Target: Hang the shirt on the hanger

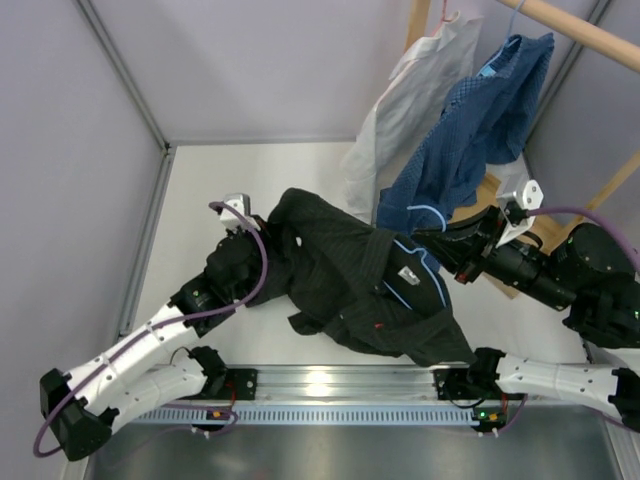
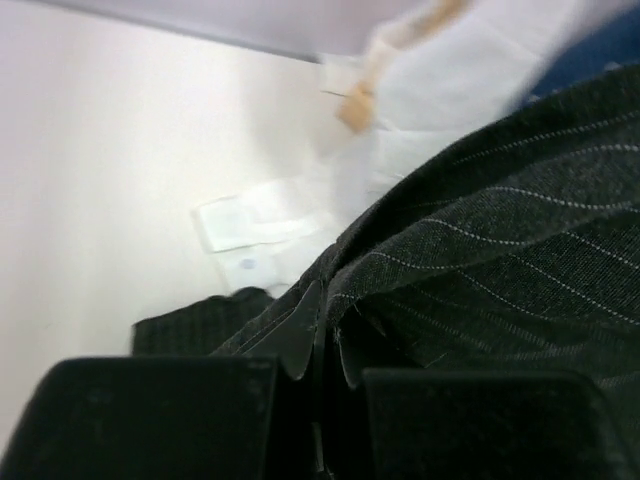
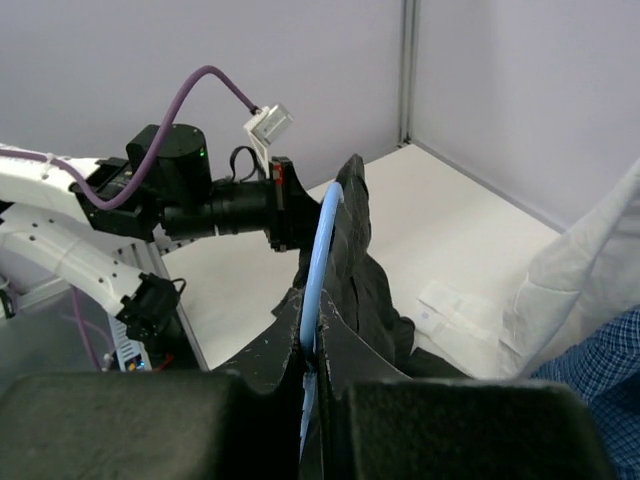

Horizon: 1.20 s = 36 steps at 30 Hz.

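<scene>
The black pinstriped shirt [image 1: 350, 285] lies bunched between the two arms, held partly off the white table. The light-blue wire hanger [image 1: 425, 265] runs inside its collar area, and its curved hook [image 1: 432, 212] pokes out toward the right arm. My left gripper [image 1: 262, 245] is shut on the shirt's left end; in the left wrist view the fingertips [image 2: 300, 335] pinch a fold of the black fabric [image 2: 500, 250]. My right gripper [image 1: 445, 245] is shut on the hanger; in the right wrist view the blue wire [image 3: 318, 250] rises from between the fingers [image 3: 345, 350], with the shirt [image 3: 365, 270] draped along it.
A white shirt [image 1: 410, 100] and a blue dotted shirt [image 1: 480, 130] hang from a wooden rack [image 1: 580, 30] at the back right, their hems reaching the table close to the right gripper. Grey walls enclose the left and back. A metal rail [image 1: 330, 385] runs along the near edge.
</scene>
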{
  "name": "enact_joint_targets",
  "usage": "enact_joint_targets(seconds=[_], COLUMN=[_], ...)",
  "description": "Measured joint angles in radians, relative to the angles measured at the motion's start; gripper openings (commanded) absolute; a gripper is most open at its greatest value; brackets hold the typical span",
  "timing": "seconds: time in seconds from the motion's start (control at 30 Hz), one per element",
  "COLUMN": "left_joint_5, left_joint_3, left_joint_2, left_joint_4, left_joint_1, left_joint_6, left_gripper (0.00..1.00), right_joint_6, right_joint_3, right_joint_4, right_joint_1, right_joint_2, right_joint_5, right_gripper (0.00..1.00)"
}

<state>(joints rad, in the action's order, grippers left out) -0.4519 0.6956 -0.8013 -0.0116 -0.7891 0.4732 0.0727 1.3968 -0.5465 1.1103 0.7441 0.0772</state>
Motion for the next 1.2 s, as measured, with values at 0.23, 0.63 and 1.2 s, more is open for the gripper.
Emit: enact_joint_targets(seconds=[0.23,0.63,1.2], left_joint_5=[-0.135,0.070,-0.095], left_joint_3=[0.023,-0.029,0.203], left_joint_2=[-0.113,0.002,0.027], left_joint_4=[-0.072,0.006,-0.283], left_joint_1=[0.193,0.247,0.252], left_joint_6=[0.174,0.146,0.056], left_gripper=[0.00,0.00,0.98], right_joint_6=[0.018,0.023,0.014], right_joint_3=[-0.115,-0.035,0.060], right_joint_4=[-0.027,-0.032,-0.014], right_joint_1=[0.000,0.000,0.000], right_joint_2=[-0.082,0.019,0.069], right_joint_5=[0.098,0.141,0.191], right_gripper=[0.00,0.00,0.00])
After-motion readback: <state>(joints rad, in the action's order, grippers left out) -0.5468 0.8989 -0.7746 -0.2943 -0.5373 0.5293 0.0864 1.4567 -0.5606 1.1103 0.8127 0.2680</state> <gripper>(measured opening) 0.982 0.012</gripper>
